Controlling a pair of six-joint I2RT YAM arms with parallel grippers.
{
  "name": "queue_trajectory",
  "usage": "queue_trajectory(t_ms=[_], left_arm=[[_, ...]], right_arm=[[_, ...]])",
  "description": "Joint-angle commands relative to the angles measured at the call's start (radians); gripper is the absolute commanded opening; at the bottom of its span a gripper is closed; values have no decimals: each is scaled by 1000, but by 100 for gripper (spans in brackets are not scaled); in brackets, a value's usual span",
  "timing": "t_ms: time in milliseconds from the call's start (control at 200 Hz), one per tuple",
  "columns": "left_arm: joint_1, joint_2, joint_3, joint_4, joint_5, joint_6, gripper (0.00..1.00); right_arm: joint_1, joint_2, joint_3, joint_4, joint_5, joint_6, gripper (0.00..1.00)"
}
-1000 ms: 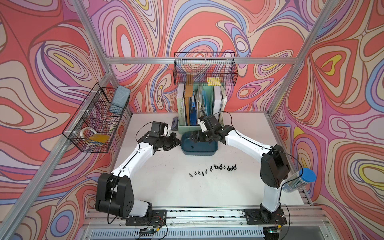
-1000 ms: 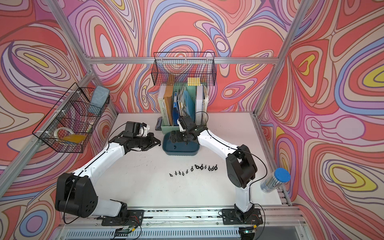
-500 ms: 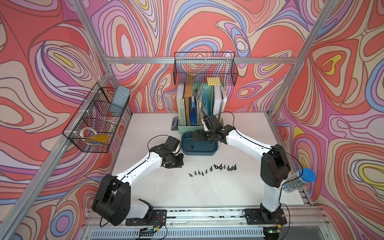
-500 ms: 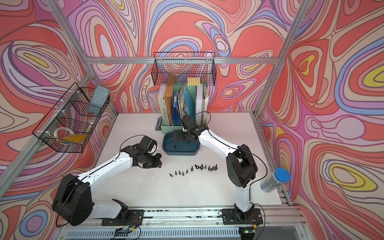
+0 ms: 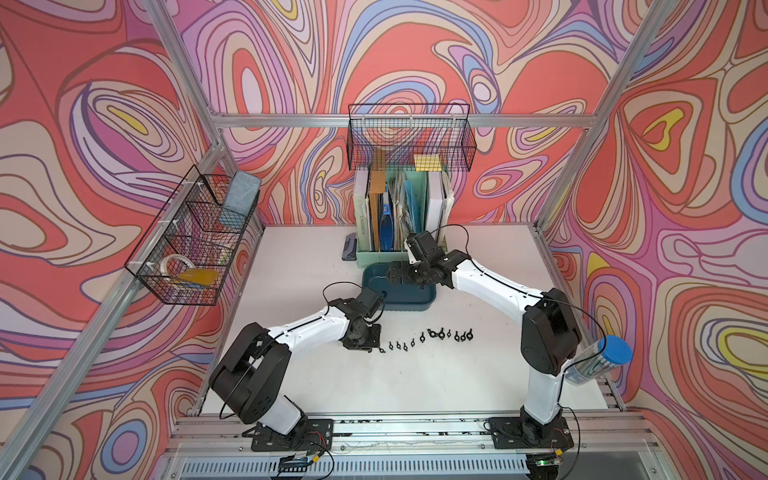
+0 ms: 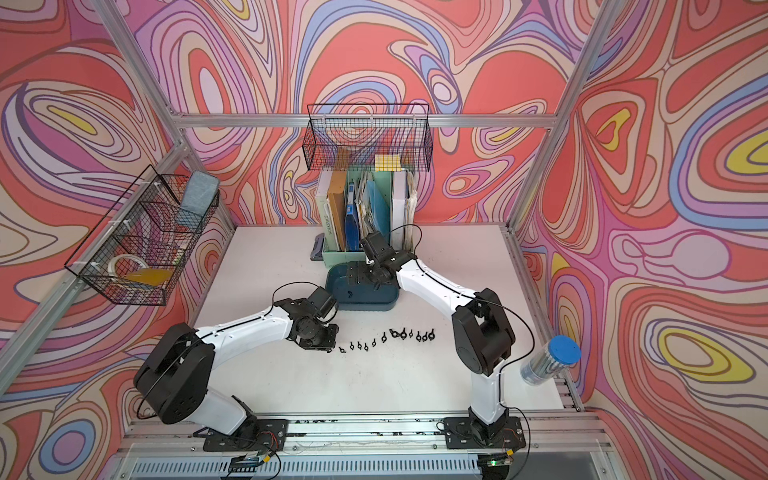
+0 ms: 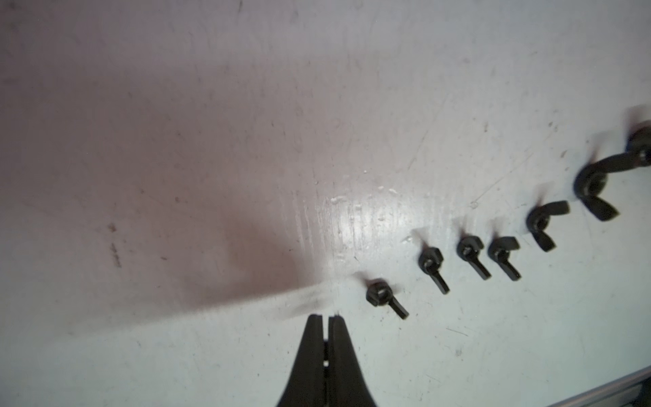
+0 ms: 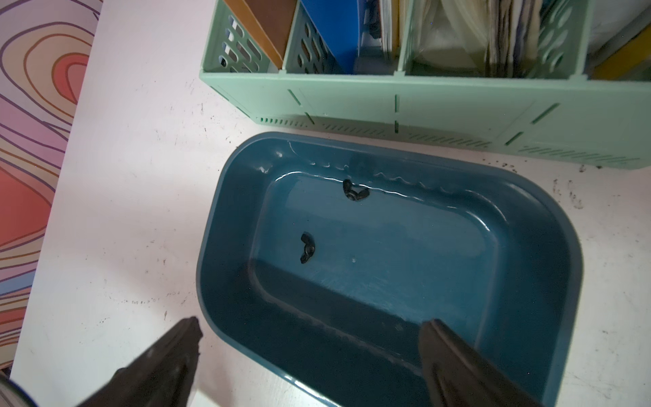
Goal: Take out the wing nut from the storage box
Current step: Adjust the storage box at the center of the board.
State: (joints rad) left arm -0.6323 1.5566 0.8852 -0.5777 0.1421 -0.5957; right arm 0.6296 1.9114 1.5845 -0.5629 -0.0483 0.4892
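My wide-open, empty right gripper (image 8: 311,323) faces a small black wing nut (image 8: 307,247) lying lengthwise ahead in the teal plastic storage box (image 8: 229,225)

The storage box (image 8: 229,218) is a shallow dark teal tub with rounded corners, upright on the table (image 8: 123,211) (just beside the mint-green file holder (image 8: 422,102)). One black wing nut (image 8: 355,192) lies against the wall nearest that holder. A second wing nut (image 8: 307,248) lies apart on the open floor.
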Motion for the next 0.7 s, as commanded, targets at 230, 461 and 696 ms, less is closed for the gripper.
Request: queue_trajectory(t_ms=[230,461,696], left_arm=[[-22,60,7,18,-27,-2,8],[-22,68,14,6,-31,2,25],[-14,35,82,-74,-86,35,42]], right_arm=[[-2,2,11,-32,18,4,98],[-3,27,45,-82,66,9,98],[-37,47,92,-191,124,24,88]])
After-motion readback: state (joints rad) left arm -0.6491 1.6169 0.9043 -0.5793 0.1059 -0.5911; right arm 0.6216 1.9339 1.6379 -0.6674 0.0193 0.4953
